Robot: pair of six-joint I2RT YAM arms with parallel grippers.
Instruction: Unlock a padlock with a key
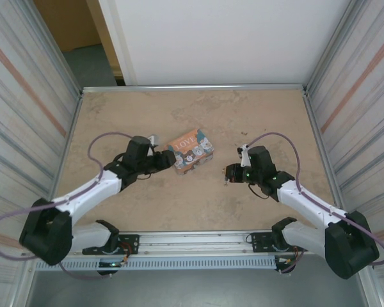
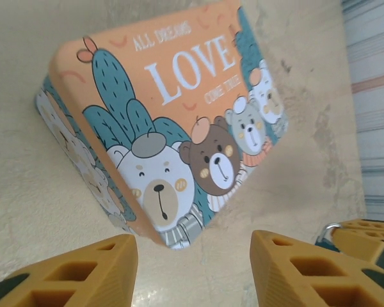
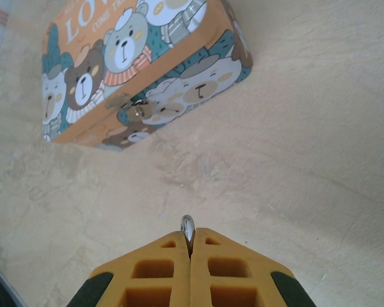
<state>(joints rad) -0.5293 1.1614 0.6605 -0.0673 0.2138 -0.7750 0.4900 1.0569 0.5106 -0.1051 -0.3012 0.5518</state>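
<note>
We're seeing the L tool [image 1: 168, 160] hanging about half open, nothing between its fingers [image 2: 83, 275], just beside the orange LOVE box [image 1: 190, 151]. The box is sitting on the tabletop [image 1: 256, 115] w/ its lid shut, so its contents are hidden. A small metal clasp [image 3: 137, 110] is showing on its front. The R tool [image 1: 228, 174] is pinching the key [image 3: 187, 225], pads fully together, near the box's R side.

A mottled beige tabletop [image 1: 256, 115] with a metal rim carries one orange "LOVE" bear-print tin [image 1: 190, 151], lying askew near its middle.
</note>
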